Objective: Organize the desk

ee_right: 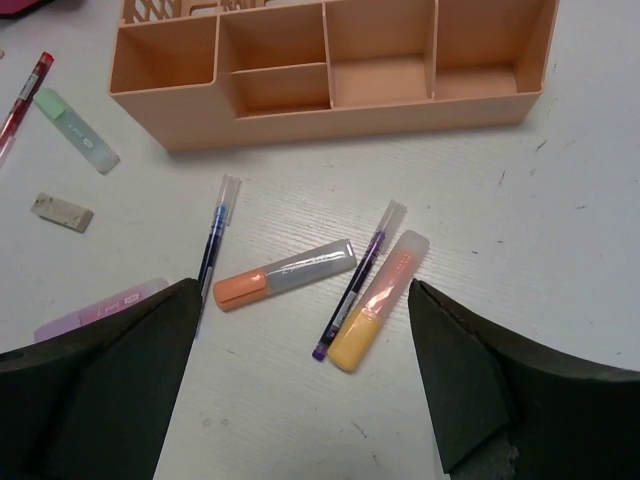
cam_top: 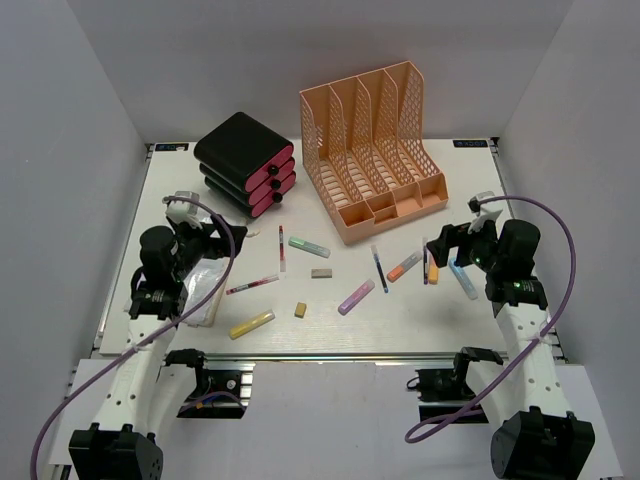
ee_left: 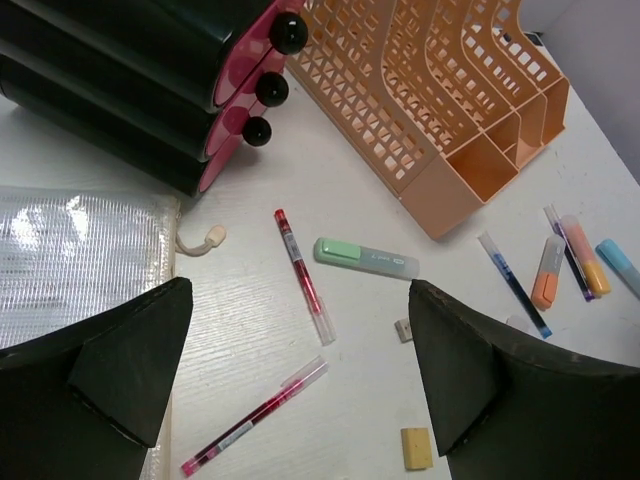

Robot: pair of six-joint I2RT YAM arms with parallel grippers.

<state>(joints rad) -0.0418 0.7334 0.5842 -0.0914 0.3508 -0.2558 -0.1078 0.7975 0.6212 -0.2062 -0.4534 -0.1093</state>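
We see the desk point(cam_top: 430, 320) spread flat beneath both arms, and we judge the first risk on it comes from its biggest loads. The orange file organizer point(cam_top: 375, 150) at the far middle and the black drawer unit point(cam_top: 245, 162) to its left stand free and look light, so a far reach could shove or tip them. Nearer, the mesh pouch point(cam_top: 200, 290) lies at the left edge under the left arm, where its slack skin could snag on a finger and get dragged off the edge. On the right, the orange highlighter point(ee_right: 285, 275), the purple pen point(ee_right: 355, 280) and the yellow highlighter point(ee_right: 378, 300) lie close together, the last two just beside each other, so one pinch could catch two or flick one away. The red pen point(ee_left: 303, 275) is round and may roll if nudged. The small eraser point(ee_left: 417, 447) sits so low that fingers going for it could scrape the tabletop. The left gripper point(ee_left: 297, 300) is spread wide and holds nothing, hanging above the desk's left part with the red pen showing between its fingers. The right gripper point(ee_right: 305, 287) is likewise released and empty, above the desk's right part, just near of the organizer's front trays.
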